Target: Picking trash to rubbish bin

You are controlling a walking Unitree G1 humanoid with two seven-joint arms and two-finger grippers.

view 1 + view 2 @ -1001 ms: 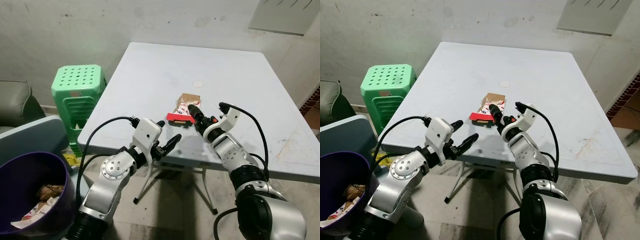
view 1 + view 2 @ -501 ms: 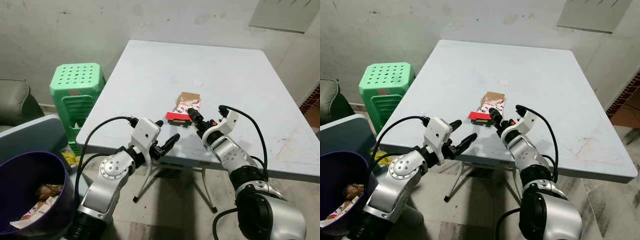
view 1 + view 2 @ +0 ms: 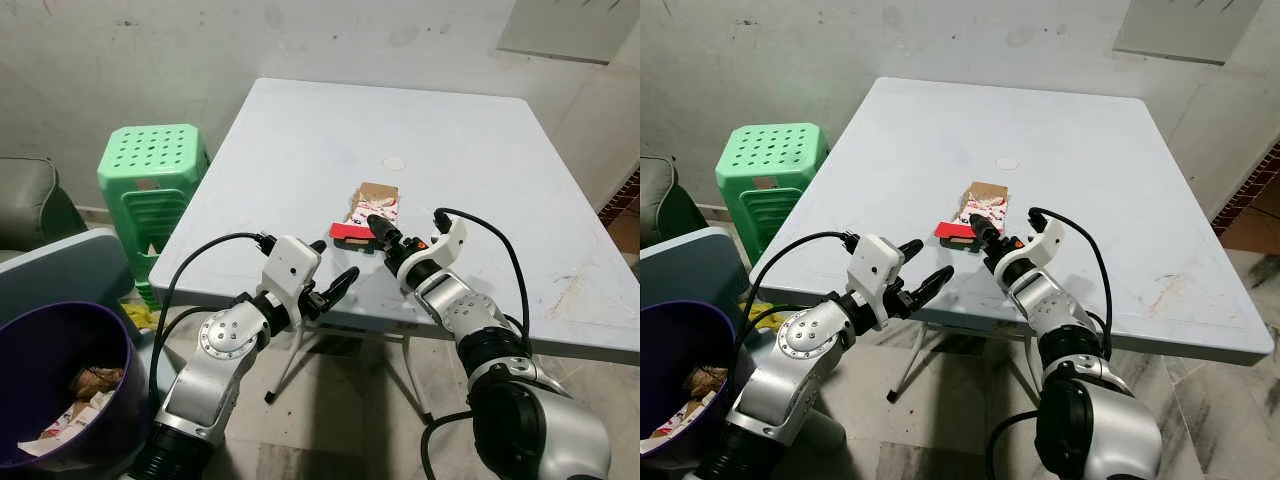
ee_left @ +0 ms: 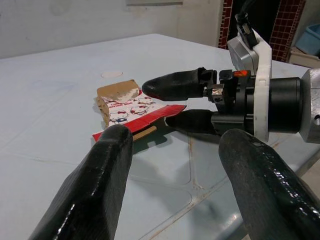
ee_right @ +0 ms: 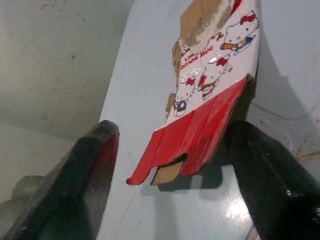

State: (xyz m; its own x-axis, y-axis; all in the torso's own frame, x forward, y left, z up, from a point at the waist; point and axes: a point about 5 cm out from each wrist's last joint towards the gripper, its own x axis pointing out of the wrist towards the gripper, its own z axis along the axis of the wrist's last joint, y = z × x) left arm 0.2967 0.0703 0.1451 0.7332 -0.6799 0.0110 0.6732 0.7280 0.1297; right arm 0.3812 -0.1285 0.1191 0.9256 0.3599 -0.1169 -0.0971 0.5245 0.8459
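A flattened red and white carton with cartoon print lies near the front edge of the pale table. My right gripper is open at the carton's red near end. In the right wrist view the carton sits between the two fingers, and I cannot tell whether they touch it. My left gripper hovers open just off the table's front edge, left of the carton, with nothing in it. The purple rubbish bin stands on the floor at the lower left with scraps inside.
Left of the table stands a stack of green plastic stools. A grey seat and a grey-blue surface are beyond the bin. A small white disc lies on the table behind the carton.
My right gripper has edged a little left along the carton's near end. The left arm holds still. The view has shifted slightly.
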